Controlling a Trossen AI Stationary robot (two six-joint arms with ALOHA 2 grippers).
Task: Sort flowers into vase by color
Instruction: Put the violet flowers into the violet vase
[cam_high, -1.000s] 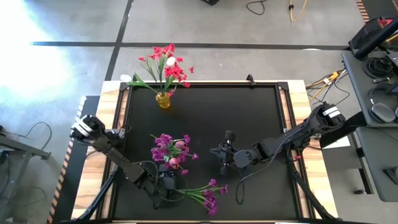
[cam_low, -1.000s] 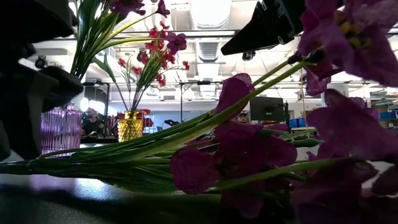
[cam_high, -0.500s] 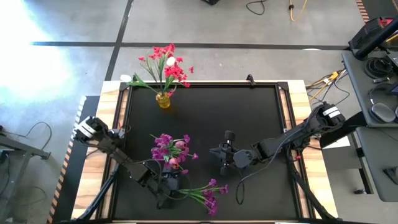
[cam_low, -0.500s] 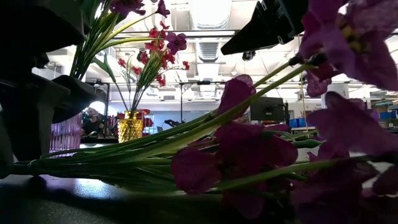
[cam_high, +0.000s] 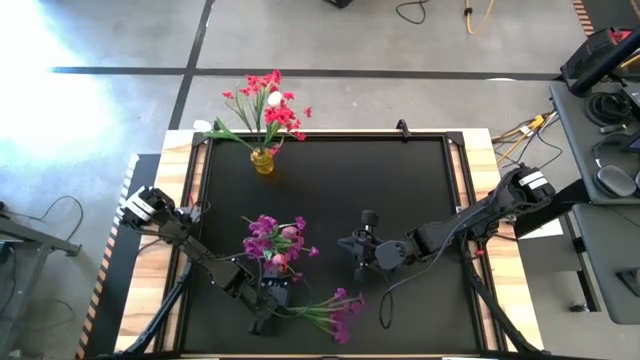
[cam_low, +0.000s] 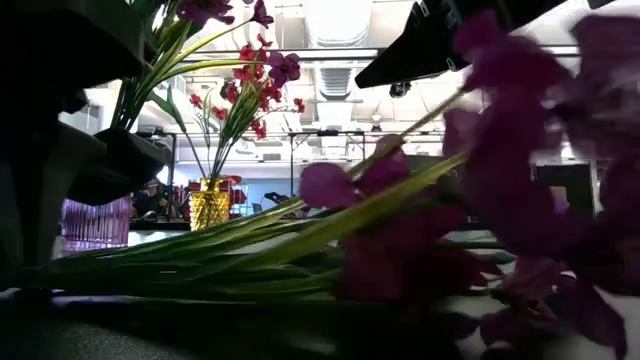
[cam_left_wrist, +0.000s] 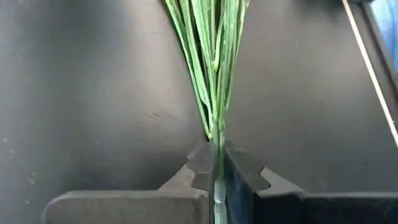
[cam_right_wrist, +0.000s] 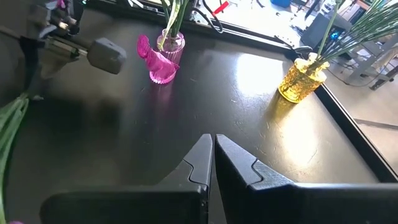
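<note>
A loose sprig with purple blooms (cam_high: 328, 312) lies on the black table near its front edge, its green stems pointing left. My left gripper (cam_high: 276, 300) is down at the stem end and shut on it. A yellow vase (cam_high: 262, 160) at the far left holds the red flowers (cam_high: 270, 105) and a white bud (cam_high: 274, 99). A pink vase (cam_right_wrist: 160, 61) holds more purple flowers (cam_high: 268, 238). Right of those, my right gripper (cam_high: 357, 246) hangs shut above the table's middle, holding nothing. My left gripper pinches the bunched green stems at their cut end (cam_left_wrist: 216, 138) between its two fingers. The fingers slant down from the table's left and lie along the stems, which fan out away from them. The rest of the sprig (cam_low: 330, 235) lies low over the table.
The table has a raised black rim (cam_high: 180, 190). The pink vase stands just beyond my left gripper, the yellow vase (cam_right_wrist: 300, 78) at the far left corner. Bare black mat (cam_high: 400, 190) fills the far right half.
My left gripper has turned a little and closed on the stem end. The loose sprig has shifted with it: its bloom end has swung slightly and shows blurred in the low view, while its stems stay low over the table.
</note>
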